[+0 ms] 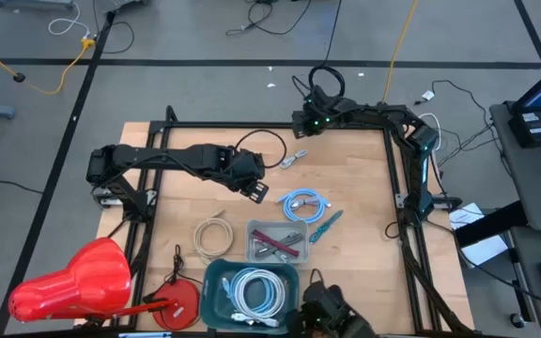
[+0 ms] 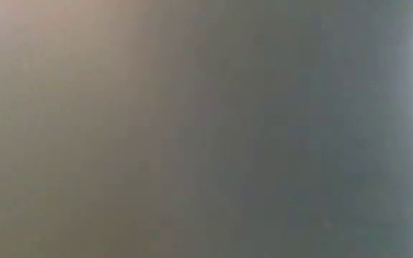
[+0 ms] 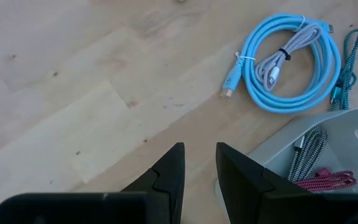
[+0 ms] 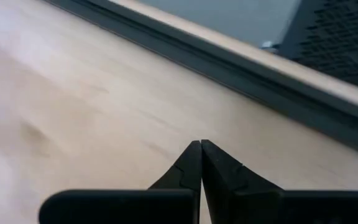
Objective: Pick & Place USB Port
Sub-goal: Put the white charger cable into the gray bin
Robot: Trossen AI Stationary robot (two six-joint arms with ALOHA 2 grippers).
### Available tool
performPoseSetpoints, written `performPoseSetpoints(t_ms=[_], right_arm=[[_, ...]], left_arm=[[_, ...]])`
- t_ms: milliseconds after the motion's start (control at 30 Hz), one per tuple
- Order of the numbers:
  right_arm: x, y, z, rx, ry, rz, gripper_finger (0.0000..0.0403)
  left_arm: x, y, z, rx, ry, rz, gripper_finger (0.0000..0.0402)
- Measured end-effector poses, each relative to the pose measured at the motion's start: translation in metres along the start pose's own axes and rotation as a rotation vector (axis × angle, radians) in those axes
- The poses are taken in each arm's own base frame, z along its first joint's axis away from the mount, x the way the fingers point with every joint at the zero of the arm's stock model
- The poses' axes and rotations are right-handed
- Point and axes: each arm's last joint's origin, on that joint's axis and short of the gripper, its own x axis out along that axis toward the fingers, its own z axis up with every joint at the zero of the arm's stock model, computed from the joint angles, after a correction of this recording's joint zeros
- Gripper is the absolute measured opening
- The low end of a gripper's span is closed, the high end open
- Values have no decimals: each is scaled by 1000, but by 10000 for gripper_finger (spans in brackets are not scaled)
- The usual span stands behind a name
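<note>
1. Cables: a coiled light-blue cable (image 1: 304, 203) lies on the desk (image 1: 346, 169) just right of the left pincer (image 1: 257, 192).
2. Left pincer hovers with fingers partly spread, holding nothing, beside the grey tray (image 3: 328, 134) of cables.
3. Right pincer (image 4: 200, 144), fingers pressed together and empty, moves at the desk's far edge.

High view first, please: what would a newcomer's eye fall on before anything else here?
Probably the bright red funnel-shaped object lying at the table's near left corner, then the light blue coiled cable on bare wood near the middle. The left pincer hangs open beside that coil, holding nothing, above a grey tray of cables; the right pincer moves, shut, at the far edge.
</note>
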Motion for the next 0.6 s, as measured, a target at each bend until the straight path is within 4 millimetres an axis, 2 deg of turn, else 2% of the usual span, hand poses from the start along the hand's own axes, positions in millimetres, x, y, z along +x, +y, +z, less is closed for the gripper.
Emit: performPoseSetpoints(t_ms=[167, 433, 600], right_arm=[[4, 16, -4, -17, -9, 34, 0], [11, 35, -25, -137, 119, 70, 0], [1, 50, -31, -214, 104, 46, 0]], left_arm=[[0, 1, -1, -10, 4, 8, 92], [0, 1, -1, -12, 8, 14, 92], [0, 1, -1, -7, 7, 11, 92]])
